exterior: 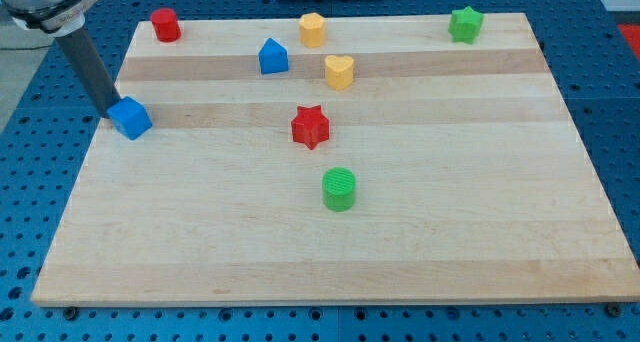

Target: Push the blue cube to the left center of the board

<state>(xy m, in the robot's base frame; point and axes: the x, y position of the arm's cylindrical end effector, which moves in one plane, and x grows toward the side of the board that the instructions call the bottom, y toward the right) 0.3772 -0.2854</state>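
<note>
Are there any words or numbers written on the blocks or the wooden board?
None: no word, number or sign can be read anywhere.
The wooden board is plain wood.
The blue cube, red star, green cylinder and yellow heart are plain too.
My tip touches the blue cube's left side; the rod bears no label.

Tip (110,112) pressed against blue cube (130,117) at the tabletop's (450,232) left edge. Red cylinder (165,25) in top-left corner, green star (465,24) near top-right. Red star (310,126) mid-tabletop, green cylinder (339,189) just below it.
</note>
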